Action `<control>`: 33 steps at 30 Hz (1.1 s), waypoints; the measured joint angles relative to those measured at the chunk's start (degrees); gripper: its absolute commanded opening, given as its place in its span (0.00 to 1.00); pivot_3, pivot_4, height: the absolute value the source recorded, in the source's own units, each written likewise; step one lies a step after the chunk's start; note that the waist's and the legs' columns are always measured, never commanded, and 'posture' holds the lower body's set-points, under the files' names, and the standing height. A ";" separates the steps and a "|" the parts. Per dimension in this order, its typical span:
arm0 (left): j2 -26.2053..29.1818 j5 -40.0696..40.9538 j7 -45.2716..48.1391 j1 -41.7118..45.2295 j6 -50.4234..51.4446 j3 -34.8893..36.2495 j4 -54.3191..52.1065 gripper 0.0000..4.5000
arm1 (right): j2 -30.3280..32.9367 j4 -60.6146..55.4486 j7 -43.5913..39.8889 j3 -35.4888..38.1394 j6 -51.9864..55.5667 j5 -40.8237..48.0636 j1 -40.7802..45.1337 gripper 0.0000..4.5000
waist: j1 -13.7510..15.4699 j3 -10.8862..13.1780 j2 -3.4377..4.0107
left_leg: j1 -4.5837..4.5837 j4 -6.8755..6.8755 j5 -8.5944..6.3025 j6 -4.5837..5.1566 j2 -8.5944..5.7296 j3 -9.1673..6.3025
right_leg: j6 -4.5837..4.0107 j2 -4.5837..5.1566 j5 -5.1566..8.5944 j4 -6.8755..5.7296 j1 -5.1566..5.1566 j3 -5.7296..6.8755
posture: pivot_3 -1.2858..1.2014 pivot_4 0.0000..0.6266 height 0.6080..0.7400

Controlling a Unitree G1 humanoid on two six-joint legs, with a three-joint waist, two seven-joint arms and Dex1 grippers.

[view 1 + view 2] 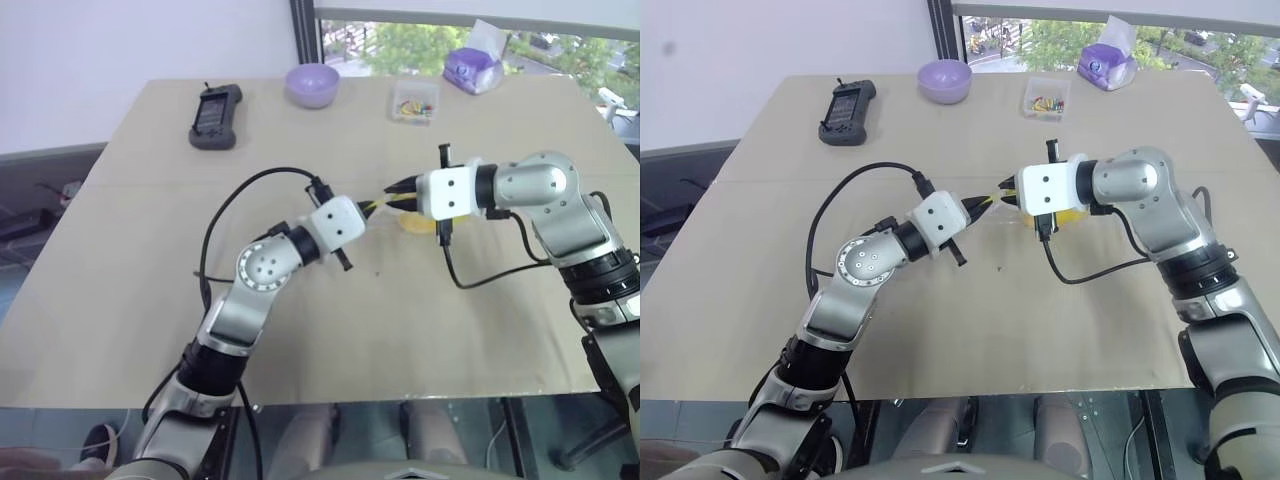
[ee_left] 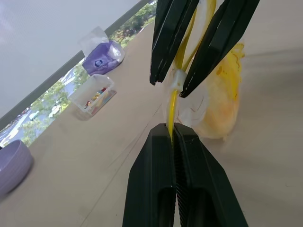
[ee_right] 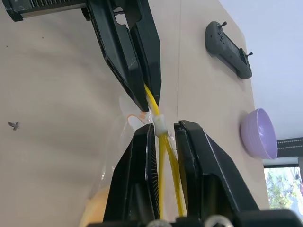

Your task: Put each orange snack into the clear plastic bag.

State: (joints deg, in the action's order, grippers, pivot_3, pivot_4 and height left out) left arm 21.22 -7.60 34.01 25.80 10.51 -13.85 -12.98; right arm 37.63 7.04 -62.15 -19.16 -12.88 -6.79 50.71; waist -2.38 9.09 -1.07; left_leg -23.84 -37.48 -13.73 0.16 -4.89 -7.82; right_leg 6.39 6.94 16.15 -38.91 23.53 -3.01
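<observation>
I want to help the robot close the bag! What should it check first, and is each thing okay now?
1. Left end effector pinching the yellow seal strip: ok, shut on it.
2. Right end effector around the strip near the white slider: ok.
3. Orange bun inside the clear bag: ok, it shows through the plastic.
4. Seal fully closed: cannot tell.
5. More buns left out on the table: ok; none seen.
6. Small box of colourful bits out of the way: ok.
</observation>
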 measured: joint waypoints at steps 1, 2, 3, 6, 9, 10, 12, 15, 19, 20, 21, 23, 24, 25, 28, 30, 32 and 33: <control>0.00 0.00 0.00 0.00 0.00 0.00 0.00 0.00 | 0.00 0.00 -0.06 0.00 0.01 0.03 0.12 0.16 | 0.00 0.00 0.00 | 0.00 0.00 0.00 0.00 0.00 0.00 | 0.00 0.00 0.00 0.00 0.00 0.00 | 0.52 0.24 1.00; 0.00 0.00 0.00 0.00 0.00 0.00 0.00 0.00 | 0.00 -0.01 -0.10 0.00 0.03 0.06 0.23 0.16 | 0.00 0.00 0.00 | 0.00 0.00 0.00 0.00 0.00 0.00 | 0.00 0.00 0.00 0.00 0.00 0.00 | 0.52 0.24 1.00; 0.00 0.00 -0.01 0.00 0.00 0.00 0.00 0.00 | 0.00 -0.05 -0.17 0.00 0.06 0.16 0.34 0.16 | 0.00 0.00 0.00 | 0.00 0.00 0.00 0.00 0.00 0.00 | 0.00 0.00 0.00 0.00 0.00 0.00 | 0.52 0.24 1.00; 0.00 0.00 -0.01 0.00 -0.01 0.00 0.00 0.00 | 0.00 -0.07 -0.32 0.00 0.06 0.24 0.35 0.16 | 0.01 0.00 0.00 | 0.00 0.00 0.00 0.00 0.00 0.00 | 0.00 0.00 0.00 0.00 0.00 0.00 | 0.52 0.24 1.00; -0.01 0.00 -0.02 0.00 -0.01 0.00 0.00 0.00 | 0.00 -0.07 -0.50 0.00 0.04 0.26 0.34 0.16 | 0.00 0.00 0.00 | 0.00 0.00 0.00 0.00 0.00 0.00 | 0.00 0.00 0.00 0.00 0.00 0.00 | 0.52 0.24 1.00; -0.01 0.00 -0.02 0.00 -0.01 0.00 0.00 0.00 | 0.00 -0.07 -0.56 0.00 0.04 0.26 0.34 0.16 | 0.00 0.00 0.00 | 0.00 0.00 0.00 0.00 0.00 0.00 | 0.00 0.00 0.00 0.00 0.00 0.00 | 0.52 0.24 1.00; -0.01 0.00 -0.02 0.00 -0.01 0.00 0.00 0.00 | 0.00 -0.08 -0.79 0.00 0.04 0.30 0.34 0.16 | 0.01 0.00 0.00 | 0.00 0.00 0.00 0.00 0.00 0.00 | 0.00 0.00 0.00 0.00 0.00 0.00 | 0.52 0.24 1.00; -0.01 0.00 -0.02 0.00 0.00 0.00 0.00 0.00 | 0.00 -0.14 -1.15 0.00 0.03 0.43 0.34 0.16 | 0.01 0.00 0.00 | 0.00 0.00 0.00 0.00 0.00 0.00 | 0.00 0.00 0.00 0.00 0.00 0.00 | 0.52 0.24 1.00; -0.01 0.00 -0.02 0.00 0.00 0.00 0.00 0.00 | 0.00 -0.26 -1.42 0.00 -0.02 0.80 0.34 0.11 | 0.00 0.00 0.00 | 0.00 0.00 0.00 0.00 0.00 0.00 | 0.00 0.00 0.00 0.00 0.00 0.00 | 0.52 0.24 1.00; -0.01 0.00 -0.02 0.00 0.00 0.00 0.00 0.00 | 0.00 -0.26 -1.43 0.00 -0.02 0.81 0.34 0.04 | 0.00 0.00 0.00 | 0.00 0.00 0.00 0.00 0.00 0.00 | 0.00 0.00 0.00 0.00 0.00 0.00 | 0.52 0.24 1.00; -0.02 0.01 -0.04 0.00 0.00 0.00 0.00 0.00 | 0.01 -0.26 -1.50 0.00 -0.02 0.81 0.33 0.00 | 0.00 0.00 0.00 | 0.00 0.00 0.00 0.00 0.00 0.00 | 0.00 0.00 0.00 0.00 0.00 0.00 | 0.52 0.24 1.00; -0.03 0.01 -0.08 0.00 -0.01 0.03 -0.07 0.00 | 0.06 -0.26 -1.69 0.00 -0.02 0.79 0.33 0.00 | 0.00 0.00 0.00 | 0.00 0.00 0.00 0.00 0.00 0.00 | 0.00 0.00 0.00 0.00 0.00 0.00 | 0.52 0.24 1.00; -0.03 0.01 -0.08 0.00 -0.01 0.03 -0.07 0.00 | 0.08 -0.26 -1.72 0.00 -0.02 0.79 0.32 0.00 | 0.00 0.00 0.00 | 0.00 0.00 0.00 0.00 0.00 0.00 | 0.00 0.00 0.00 0.00 0.00 0.00 | 0.52 0.24 1.00; -0.03 0.01 -0.08 0.00 -0.01 0.03 -0.07 0.00 | 0.08 -0.26 -1.73 0.00 -0.02 0.79 0.33 0.00 | 0.00 0.00 0.00 | 0.00 0.00 0.00 0.00 0.00 0.00 | 0.00 0.00 0.00 0.00 0.00 0.00 | 0.52 0.24 1.00; -0.03 0.00 -0.08 0.00 -0.01 0.03 -0.07 0.00 | 0.08 -0.26 -1.72 0.00 -0.02 0.77 0.33 0.00 | 0.00 0.00 0.00 | 0.00 0.00 0.00 0.00 0.00 0.00 | 0.00 0.00 0.00 0.00 0.00 0.00 | 0.52 0.24 1.00; -0.03 0.00 -0.08 0.00 -0.01 0.03 -0.07 0.00 | 0.08 -0.26 -1.70 0.00 -0.03 0.75 0.33 0.00 | 0.01 0.00 0.00 | 0.00 0.00 0.00 0.00 0.00 0.00 | 0.00 0.00 0.00 0.00 0.00 0.00 | 0.52 0.24 1.00; -0.03 0.01 -0.09 0.00 -0.01 0.03 -0.07 0.00 | 0.08 -0.25 -1.42 0.00 -0.02 0.57 0.33 0.00 | 0.01 0.00 0.00 | 0.00 0.00 0.00 0.00 0.00 0.00 | 0.00 0.00 0.00 0.00 0.00 0.00 | 0.52 0.24 1.00; -0.03 0.01 -0.11 0.00 -0.01 0.03 -0.08 0.00 | 0.09 -0.25 -1.36 0.00 0.00 0.41 0.33 0.00 | 0.01 0.00 0.00 | 0.00 0.00 0.00 0.00 0.00 0.00 | 0.00 0.00 0.00 0.00 0.00 0.00 | 0.52 0.24 1.00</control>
State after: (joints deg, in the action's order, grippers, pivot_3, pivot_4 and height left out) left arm 21.18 -7.60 33.91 25.80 10.50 -13.82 -13.05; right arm 37.72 6.79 -63.51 -19.16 -12.88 -6.37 51.03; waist -2.38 9.09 -1.07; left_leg -23.84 -37.48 -13.73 0.16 -4.89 -7.82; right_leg 6.39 6.94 16.15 -38.91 23.52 -3.01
